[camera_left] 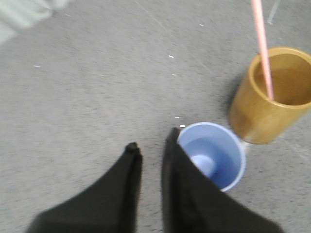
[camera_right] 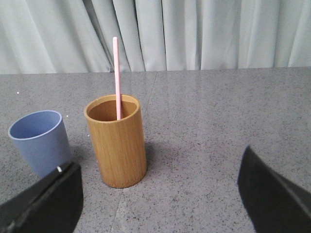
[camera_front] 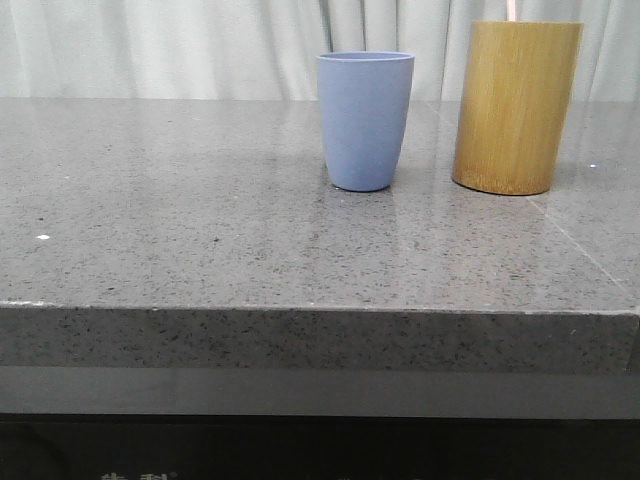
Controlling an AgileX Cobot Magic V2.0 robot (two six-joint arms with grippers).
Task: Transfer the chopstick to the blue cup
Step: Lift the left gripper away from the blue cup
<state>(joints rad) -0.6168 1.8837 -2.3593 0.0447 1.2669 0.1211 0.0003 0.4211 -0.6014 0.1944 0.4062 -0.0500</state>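
Observation:
One pale pink chopstick [camera_right: 116,73] stands tilted inside the yellow-brown bamboo cylinder [camera_right: 119,141]; it also shows in the left wrist view [camera_left: 262,43], and only its tip [camera_front: 512,8] shows in the front view. The blue cup [camera_front: 365,120] stands empty just left of the cylinder [camera_front: 515,105]. My left gripper [camera_left: 151,141] hovers above the table beside the blue cup [camera_left: 214,155], its jaws a little apart with nothing between them. My right gripper [camera_right: 160,160] is wide open and empty, low in front of the cylinder, with the blue cup [camera_right: 39,141] off to one side. Neither gripper shows in the front view.
The grey speckled stone table [camera_front: 200,200] has its front edge [camera_front: 300,308] near the camera. A pale curtain [camera_front: 150,50] hangs behind the table. A thin seam [camera_front: 580,240] runs across the table's right part.

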